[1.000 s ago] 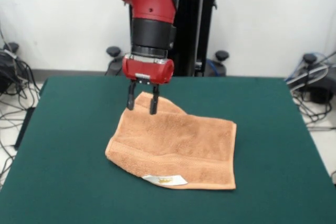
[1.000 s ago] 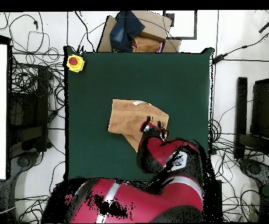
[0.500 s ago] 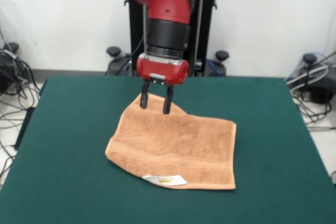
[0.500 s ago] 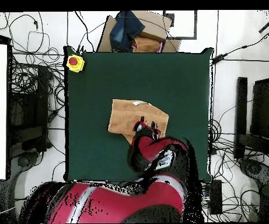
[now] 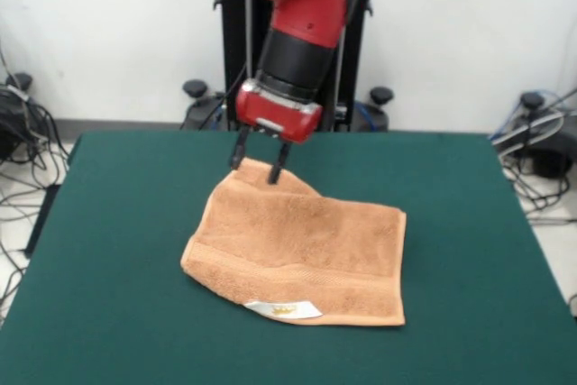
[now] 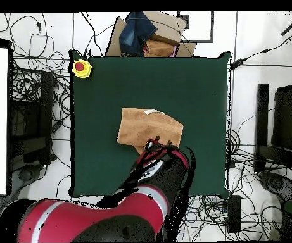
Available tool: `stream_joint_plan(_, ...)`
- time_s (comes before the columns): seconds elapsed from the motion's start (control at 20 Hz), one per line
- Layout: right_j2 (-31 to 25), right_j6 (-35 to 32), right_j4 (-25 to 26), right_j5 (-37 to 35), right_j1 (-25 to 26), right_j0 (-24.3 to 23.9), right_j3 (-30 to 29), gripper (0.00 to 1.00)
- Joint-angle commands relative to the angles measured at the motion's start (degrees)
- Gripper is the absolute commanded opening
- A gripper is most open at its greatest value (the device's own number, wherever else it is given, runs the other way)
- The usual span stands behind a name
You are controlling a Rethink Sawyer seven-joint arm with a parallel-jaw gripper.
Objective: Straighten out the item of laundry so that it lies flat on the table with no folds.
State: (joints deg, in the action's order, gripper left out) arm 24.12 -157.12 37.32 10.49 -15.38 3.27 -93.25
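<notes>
The orange-tan towel (image 5: 302,250) lies in the middle of the dark green table (image 5: 117,250). In the front view its far left corner is folded over and its white label (image 5: 282,309) is at the near edge. The towel also shows in the overhead view (image 6: 145,126). My gripper (image 5: 255,161) hangs open and tilted just above the folded far corner, one finger on either side of it. In the overhead view the gripper (image 6: 161,142) sits at the towel's edge nearest the robot.
A yellow box with a red button (image 6: 81,67) sits at a table corner. A cardboard box with dark cloth (image 6: 145,35) stands beyond the far edge. Cables lie on the floor around the table.
The arm has swung and tilted; the gripper moved right in the front view, then back a little towards the pedestal, staying open above the towel's folded corner. The towel has not moved.
</notes>
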Motion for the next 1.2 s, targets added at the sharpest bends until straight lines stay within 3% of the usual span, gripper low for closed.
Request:
stream_joint_plan(0.05, 3.09, 7.27, 5.87, 10.20, 7.91, -4.55, 4.65, 1.00)
stream_joint_plan(0.25, 3.52, 6.85, 6.87, 11.52, 8.22, -4.46, 5.29, 1.00)
stream_joint_plan(0.55, -0.28, 4.55, 10.26, 10.61, 8.00, -6.58, 9.76, 1.00)
stream_joint_plan(0.85, 4.20, -0.98, -7.29, 5.87, 16.07, -1.32, 14.86, 1.00)
stream_joint_plan(1.2, 10.42, -0.33, -18.97, 5.07, 22.77, 1.50, 19.52, 1.00)
